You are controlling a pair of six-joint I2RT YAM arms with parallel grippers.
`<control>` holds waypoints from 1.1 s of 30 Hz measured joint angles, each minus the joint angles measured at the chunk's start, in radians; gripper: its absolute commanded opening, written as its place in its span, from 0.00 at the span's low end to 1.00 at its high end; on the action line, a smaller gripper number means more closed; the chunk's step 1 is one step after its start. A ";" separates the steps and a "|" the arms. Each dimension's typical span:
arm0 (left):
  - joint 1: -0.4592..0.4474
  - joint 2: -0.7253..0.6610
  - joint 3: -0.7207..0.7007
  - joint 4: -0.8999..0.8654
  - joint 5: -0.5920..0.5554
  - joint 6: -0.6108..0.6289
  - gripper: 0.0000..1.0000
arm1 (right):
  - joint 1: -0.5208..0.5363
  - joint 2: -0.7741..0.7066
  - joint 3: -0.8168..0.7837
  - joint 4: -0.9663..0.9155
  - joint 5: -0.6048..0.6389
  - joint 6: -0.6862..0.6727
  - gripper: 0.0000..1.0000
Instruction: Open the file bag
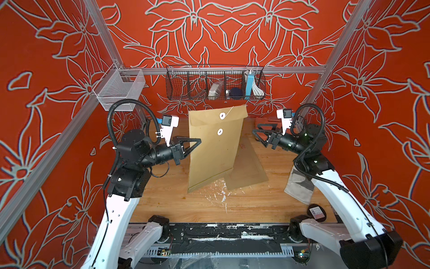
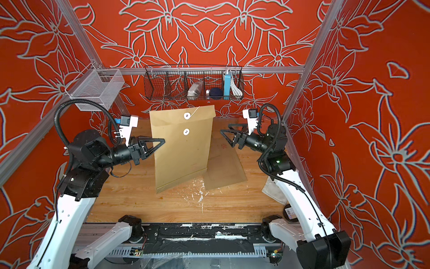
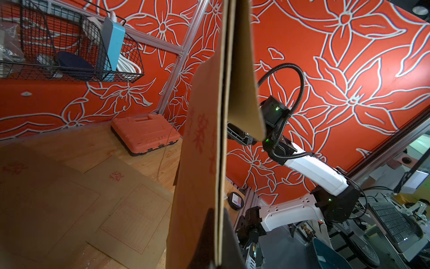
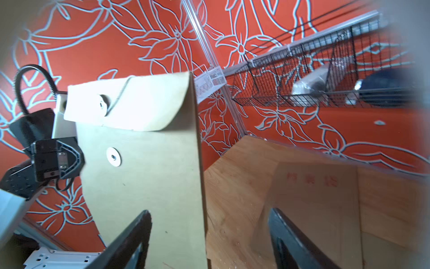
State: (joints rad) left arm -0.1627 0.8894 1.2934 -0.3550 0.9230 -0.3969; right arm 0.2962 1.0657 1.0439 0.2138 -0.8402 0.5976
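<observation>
- Wooden table (image 1: 176, 205) is sitting inside red floral walls.
- Left gripper (image 1: 199, 140) is pinching the file bag (image 1: 214, 153) by its left edge, holding it upright mid-table; contact partly hidden by paper.
- Right gripper (image 1: 255, 128) is hovering spread wide, just right of it.

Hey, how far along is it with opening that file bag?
Done: the file bag is held upright at its edge by the shut left pincer, and the string runs loose, not wound on the lower button. In hand: the open right pincer hovers beside the bag, touching nothing. Left: the flap is still folded down and needs lifting.
</observation>
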 measured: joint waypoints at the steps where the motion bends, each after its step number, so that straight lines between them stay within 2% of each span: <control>1: 0.000 0.004 0.005 0.004 0.006 0.000 0.00 | 0.008 0.000 0.000 0.017 0.000 0.009 0.80; 12: 0.000 0.006 0.038 0.035 0.071 -0.006 0.00 | 0.101 0.033 -0.002 0.171 0.005 0.093 0.76; 20: 0.000 -0.007 0.039 0.035 0.086 -0.007 0.00 | 0.122 0.084 0.001 0.257 0.031 0.154 0.69; 33: 0.000 -0.036 0.039 0.035 0.088 -0.012 0.00 | 0.135 0.224 0.134 0.401 0.039 0.260 0.66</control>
State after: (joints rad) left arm -0.1627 0.8536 1.3327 -0.3202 1.0111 -0.4088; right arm 0.4313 1.2900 1.1774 0.6147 -0.8009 0.8574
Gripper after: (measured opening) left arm 0.047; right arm 0.661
